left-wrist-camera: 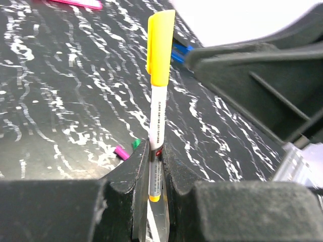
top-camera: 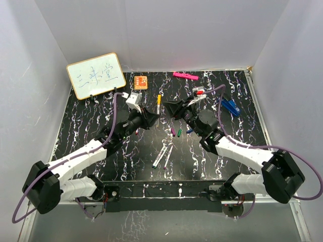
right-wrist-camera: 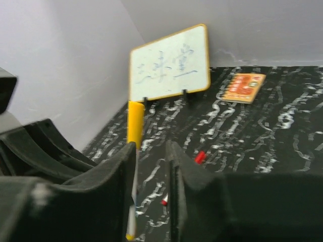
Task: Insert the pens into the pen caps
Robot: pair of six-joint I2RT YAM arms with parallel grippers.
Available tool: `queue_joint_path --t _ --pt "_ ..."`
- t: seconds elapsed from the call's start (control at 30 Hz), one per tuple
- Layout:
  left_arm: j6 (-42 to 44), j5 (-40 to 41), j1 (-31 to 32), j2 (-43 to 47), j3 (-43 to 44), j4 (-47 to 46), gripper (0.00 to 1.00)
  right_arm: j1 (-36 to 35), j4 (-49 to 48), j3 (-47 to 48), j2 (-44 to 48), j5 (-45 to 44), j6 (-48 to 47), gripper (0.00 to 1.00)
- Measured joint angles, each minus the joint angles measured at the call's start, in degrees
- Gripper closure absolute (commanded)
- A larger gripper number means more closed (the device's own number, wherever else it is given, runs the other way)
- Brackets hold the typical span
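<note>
Yellow cap (left-wrist-camera: 160,48) sits on the upper end of the yellow pen (left-wrist-camera: 157,118), which stands nearly upright above the middle of the black marbled worktop (top-camera: 81,121). The left end effector (left-wrist-camera: 155,148) is clamped on the lower part of this pen's white barrel, and the yellow tail end shows just below the fingers.

The right end effector (right-wrist-camera: 151,148) is just beside the pen, at its 3 o'clock in the top view. Its jaws are narrowly parted. In the right wrist view the pen runs along the inner face of one finger, and a gap lies between it and the other finger.

Toward 5 o'clock from the held pen, a green cap (top-camera: 173,130), a magenta cap (top-camera: 178,133) and a blue cap (top-camera: 189,131) lie near one another. A red cap (right-wrist-camera: 200,157) lies apart from them. Three loose pens (top-camera: 161,156) lie side by side at 6 o'clock.

A whiteboard (top-camera: 96,75) stands at 10 o'clock, with an orange card (top-camera: 141,81) at 11, a pink bar (top-camera: 185,76) at 1 and blue clips (top-camera: 230,106) at 3.
</note>
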State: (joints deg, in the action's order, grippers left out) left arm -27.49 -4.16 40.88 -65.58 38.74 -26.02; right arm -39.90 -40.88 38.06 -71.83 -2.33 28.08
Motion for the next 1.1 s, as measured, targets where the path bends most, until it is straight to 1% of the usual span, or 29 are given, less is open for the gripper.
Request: queue_joint_path --t 0.13,0.17,0.2,0.37,0.63,0.93,1.1 --pt "0.9 3.8 -0.8 0.0 0.7 4.5 1.00 -0.2 5.4 1.2 2.3 -5.3 -3.0 0.27" --pt "1.2 4.5 -0.8 -0.3 0.7 6.0 1.00 -0.2 6.3 1.5 3.2 -6.7 -4.0 0.10" --pt "1.4 5.2 -0.8 -0.7 0.8 7.3 1.00 -0.1 6.9 1.8 4.1 -8.0 -4.8 0.03" --pt "2.8 8.3 -0.8 -6.6 3.4 13.8 1.00 0.0 8.3 2.8 7.6 -13.5 -8.4 0.02" --pt "5.5 14.4 -1.7 -20.2 13.9 21.3 1.00 0.3 11.3 2.8 8.9 -20.2 -10.3 0.02" --pt "4.7 21.7 -3.8 -30.2 21.2 31.1 1.00 0.3 13.9 2.6 8.9 -23.6 -10.6 0.02" --pt "4.2 22.7 -4.6 -34.0 23.1 34.4 1.00 0.3 14.0 2.6 8.5 -24.2 -10.6 0.02"
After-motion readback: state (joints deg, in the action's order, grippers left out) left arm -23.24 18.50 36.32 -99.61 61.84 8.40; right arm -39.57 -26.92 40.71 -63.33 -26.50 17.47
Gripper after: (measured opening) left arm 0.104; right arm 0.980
